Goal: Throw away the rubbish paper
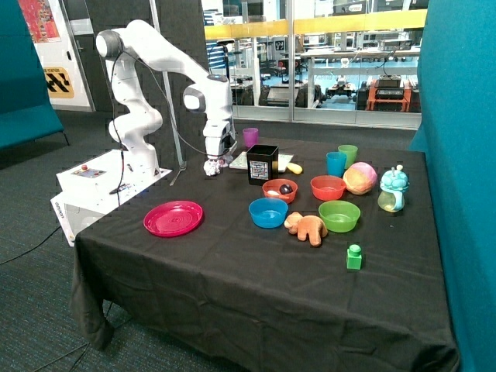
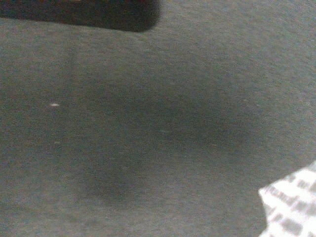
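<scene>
End effector (image 1: 212, 164), upper centre of the outside view, hangs low over the black worktop (image 1: 232, 263) beside one crumpled rubbish paper (image 1: 211, 168), not gripping it; the black box (image 1: 262, 163) stands just right. Wrist view: only dark cloth, a dark object's edge, top left, and one printed sheet corner (image 2: 291, 207), lower right.

On the black cloth-covered table (image 1: 232, 279) you have a flat pink plastic plate (image 1: 173, 218) standing apart from the rest. A black open-topped box (image 1: 262, 164) stands just behind a red bowl (image 1: 280, 190) holding a dark round thing. You see a blue bowl (image 1: 268, 212), a second red bowl (image 1: 328, 187) and a green bowl (image 1: 339, 215) grouped around an orange plush toy (image 1: 307, 227). A small green block (image 1: 354, 256) stands alone nearer the front edge.
</scene>
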Controlling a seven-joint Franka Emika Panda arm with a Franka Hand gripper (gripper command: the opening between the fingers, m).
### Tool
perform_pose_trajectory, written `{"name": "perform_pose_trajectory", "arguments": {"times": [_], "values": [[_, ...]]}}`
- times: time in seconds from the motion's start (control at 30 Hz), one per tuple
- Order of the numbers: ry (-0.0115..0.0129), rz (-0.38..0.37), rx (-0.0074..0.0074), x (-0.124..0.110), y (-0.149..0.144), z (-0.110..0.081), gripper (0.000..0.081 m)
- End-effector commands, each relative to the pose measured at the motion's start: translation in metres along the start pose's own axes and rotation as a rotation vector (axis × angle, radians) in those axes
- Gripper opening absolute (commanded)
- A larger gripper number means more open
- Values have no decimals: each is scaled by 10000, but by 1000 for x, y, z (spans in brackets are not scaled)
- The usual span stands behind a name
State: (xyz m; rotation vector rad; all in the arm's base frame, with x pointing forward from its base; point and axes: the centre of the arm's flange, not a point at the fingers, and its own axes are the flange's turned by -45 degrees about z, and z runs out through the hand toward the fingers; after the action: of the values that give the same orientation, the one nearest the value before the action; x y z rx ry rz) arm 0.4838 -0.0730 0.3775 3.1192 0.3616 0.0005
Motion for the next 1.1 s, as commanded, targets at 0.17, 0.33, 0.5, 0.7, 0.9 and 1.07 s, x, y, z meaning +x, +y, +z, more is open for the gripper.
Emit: {"name": "perform_pose_trajectory", "arguments": {"times": [0.17, 0.33, 0.5, 0.7, 0.9, 1.07], "values": [[-1, -681, 15, 13, -24, -29, 0], [-1, -826, 15, 23, -29, -49, 0], [0, -951, 15, 32, -33, -62, 0], [0, -1131, 15, 43, -40, -67, 0], [0, -1206, 15, 55, -47, -69, 0], [0, -1285, 15, 73, -50, -69, 0]]}}
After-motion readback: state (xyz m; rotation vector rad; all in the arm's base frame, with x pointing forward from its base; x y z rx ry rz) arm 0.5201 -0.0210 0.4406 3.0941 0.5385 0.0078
